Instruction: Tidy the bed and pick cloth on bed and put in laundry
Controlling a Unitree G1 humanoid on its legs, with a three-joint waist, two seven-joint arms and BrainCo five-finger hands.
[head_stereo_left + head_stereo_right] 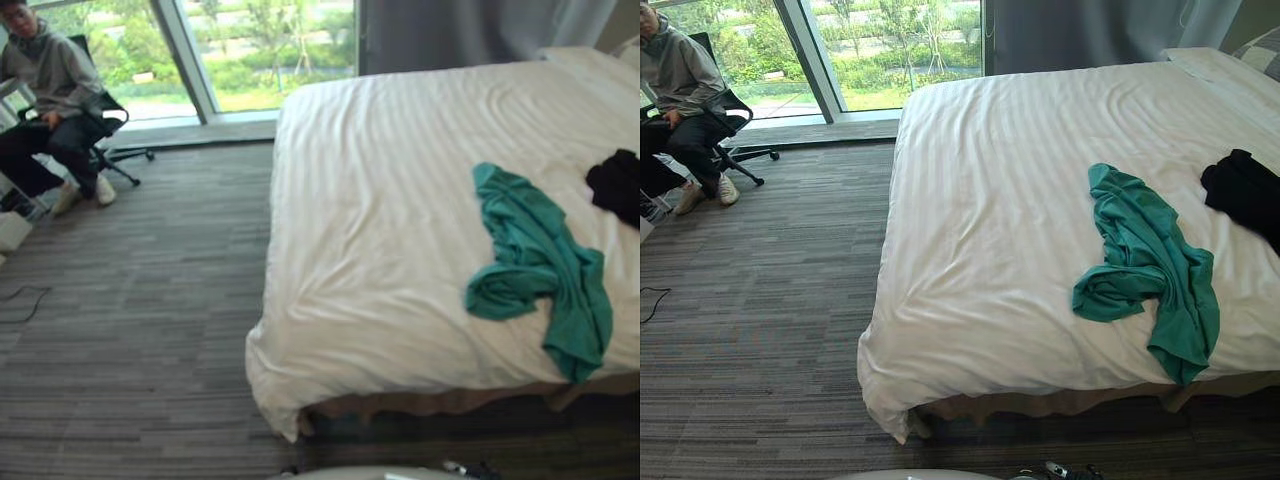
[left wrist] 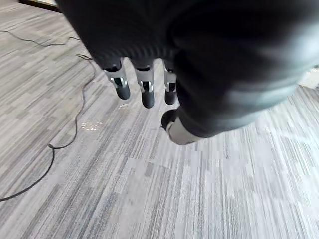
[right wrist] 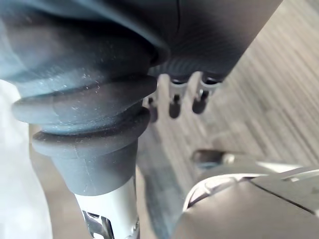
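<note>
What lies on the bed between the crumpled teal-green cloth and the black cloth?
Only bare white bedcover separates the teal-green cloth from the black cloth; the right eye view shows it.

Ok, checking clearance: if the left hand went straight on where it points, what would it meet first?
Probably the grey carpet: the left hand hangs with fingers straight, pointing down at it, nothing between. Depth is unclear.
</note>
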